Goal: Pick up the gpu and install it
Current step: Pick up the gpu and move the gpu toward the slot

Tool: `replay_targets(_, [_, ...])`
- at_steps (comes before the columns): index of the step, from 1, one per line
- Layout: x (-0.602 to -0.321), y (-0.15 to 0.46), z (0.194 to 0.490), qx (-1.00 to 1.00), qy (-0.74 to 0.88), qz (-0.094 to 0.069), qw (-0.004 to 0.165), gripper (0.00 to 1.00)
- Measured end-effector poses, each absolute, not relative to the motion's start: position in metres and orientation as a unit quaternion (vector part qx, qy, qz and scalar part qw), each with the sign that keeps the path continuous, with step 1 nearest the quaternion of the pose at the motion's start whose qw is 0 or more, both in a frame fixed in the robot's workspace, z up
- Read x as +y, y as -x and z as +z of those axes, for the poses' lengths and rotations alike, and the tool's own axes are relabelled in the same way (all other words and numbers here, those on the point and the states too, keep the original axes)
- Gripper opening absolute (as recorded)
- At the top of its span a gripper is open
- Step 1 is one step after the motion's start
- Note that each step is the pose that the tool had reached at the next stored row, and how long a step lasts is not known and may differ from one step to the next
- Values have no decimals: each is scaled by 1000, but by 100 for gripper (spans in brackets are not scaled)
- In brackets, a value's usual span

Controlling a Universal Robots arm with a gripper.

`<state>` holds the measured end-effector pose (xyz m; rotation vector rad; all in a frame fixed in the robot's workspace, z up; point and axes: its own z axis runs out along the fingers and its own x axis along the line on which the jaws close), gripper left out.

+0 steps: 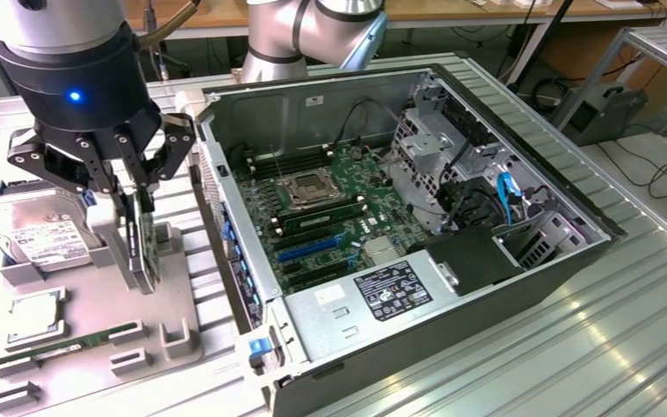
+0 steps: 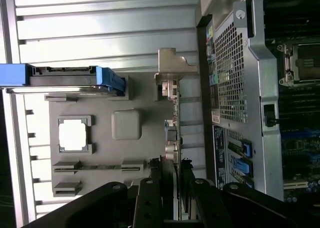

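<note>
The gpu is a thin dark card standing on edge over the grey holder tray, at the exterior view's left. My gripper comes down from above with its fingers closed on the card's upper edge. In the wrist view the gpu runs edge-on away from my gripper, with its silver bracket at the far end. One black finger presses on each side of it. Whether its lower edge still touches the holder I cannot tell.
The open computer case lies at the exterior view's right, and a blue slot shows on its motherboard. On the tray are a hard drive, a CPU and a green RAM stick. The case's rear panel stands close beside the card.
</note>
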<state>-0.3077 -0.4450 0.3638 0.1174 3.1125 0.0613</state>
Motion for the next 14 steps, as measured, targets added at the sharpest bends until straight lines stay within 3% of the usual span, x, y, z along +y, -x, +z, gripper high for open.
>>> replay_targets(14, [-445, 308, 372, 999, -38, 20, 13, 27])
